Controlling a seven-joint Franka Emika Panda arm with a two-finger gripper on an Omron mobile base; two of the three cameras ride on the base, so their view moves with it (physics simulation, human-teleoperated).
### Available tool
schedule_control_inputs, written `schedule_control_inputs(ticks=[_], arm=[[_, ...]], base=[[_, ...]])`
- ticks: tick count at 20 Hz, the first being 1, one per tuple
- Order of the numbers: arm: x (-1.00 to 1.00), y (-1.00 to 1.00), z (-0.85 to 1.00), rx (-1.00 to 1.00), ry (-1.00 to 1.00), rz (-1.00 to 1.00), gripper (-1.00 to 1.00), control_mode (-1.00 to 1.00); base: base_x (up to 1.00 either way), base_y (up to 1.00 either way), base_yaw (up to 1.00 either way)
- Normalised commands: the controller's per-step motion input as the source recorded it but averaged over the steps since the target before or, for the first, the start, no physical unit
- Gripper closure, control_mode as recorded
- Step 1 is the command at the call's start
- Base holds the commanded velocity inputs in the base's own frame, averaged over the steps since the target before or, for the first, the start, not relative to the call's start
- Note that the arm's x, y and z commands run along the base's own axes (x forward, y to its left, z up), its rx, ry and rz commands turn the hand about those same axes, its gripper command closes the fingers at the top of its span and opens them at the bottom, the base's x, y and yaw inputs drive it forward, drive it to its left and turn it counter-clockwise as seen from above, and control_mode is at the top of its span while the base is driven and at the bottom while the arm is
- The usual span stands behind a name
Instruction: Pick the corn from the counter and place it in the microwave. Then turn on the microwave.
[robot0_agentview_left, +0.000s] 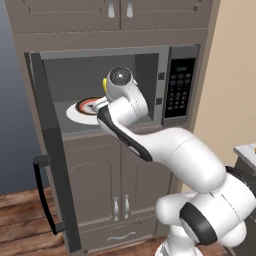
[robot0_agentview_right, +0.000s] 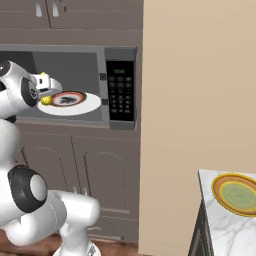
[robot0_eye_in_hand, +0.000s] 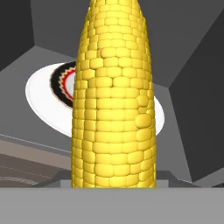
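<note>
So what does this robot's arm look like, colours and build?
A chunky arm of glossy white rounded shells with dark grey bands at the joints, a long black stripe on the forearm and a round grey speckled cap at the wrist. The end effector is white. No loose cables or markings show.

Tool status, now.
Tool: closed on the corn, holding it at the open microwave, near the white plate.
</note>
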Motion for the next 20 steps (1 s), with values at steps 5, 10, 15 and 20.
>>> schedule_control_inputs(ticks=[5,10,15,20], arm=[[0.2,0.07,-0.03,0.0,0.0,-0.01,1.0,-1.0],[0.19,0.05,-0.04,0.0,0.0,-0.01,1.0,-1.0],[0.18,0.04,-0.05,0.0,0.0,-0.01,1.0,-1.0],[0.19,0.08,-0.09,0.0,0.0,-0.01,1.0,-1.0]], base=[[0.0,0.0,0.0],[0.0,0.0,0.0],[0.0,0.0,0.0],[0.0,0.0,0.0]])
